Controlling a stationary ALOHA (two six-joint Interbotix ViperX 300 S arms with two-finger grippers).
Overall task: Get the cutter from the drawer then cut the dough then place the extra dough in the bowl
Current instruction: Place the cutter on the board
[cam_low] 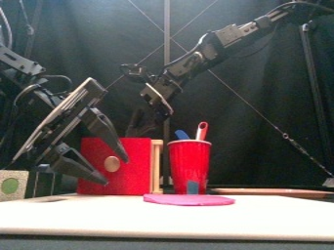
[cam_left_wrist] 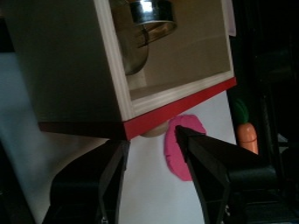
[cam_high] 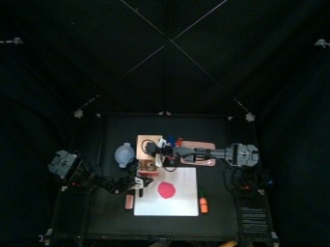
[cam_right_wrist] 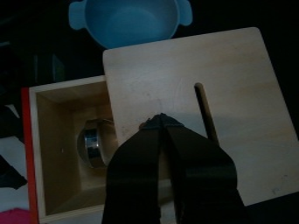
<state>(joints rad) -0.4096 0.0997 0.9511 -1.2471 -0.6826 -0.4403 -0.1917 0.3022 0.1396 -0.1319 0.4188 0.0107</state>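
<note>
The pale wooden box [cam_high: 157, 148] stands behind the white board [cam_high: 187, 207], with its red-fronted drawer [cam_left_wrist: 176, 103] pulled out. The round metal cutter [cam_right_wrist: 93, 145] lies inside the drawer and also shows as the cutter [cam_left_wrist: 152, 12]. My left gripper [cam_left_wrist: 152, 147] is open, one jaw on each side of the drawer front's knob, holding nothing; it is the left gripper [cam_low: 81, 156] low before the red front. My right gripper [cam_right_wrist: 158, 122] hovers above the box and drawer with jaws shut and empty. The pink dough [cam_low: 189, 199] lies flat on the board.
A blue-grey bowl [cam_right_wrist: 126, 22] sits beside the box on the left of the table. A red cup [cam_low: 189, 164] with a blue and a red toy knife stands behind the dough. A toy carrot [cam_left_wrist: 246, 140] lies past the dough.
</note>
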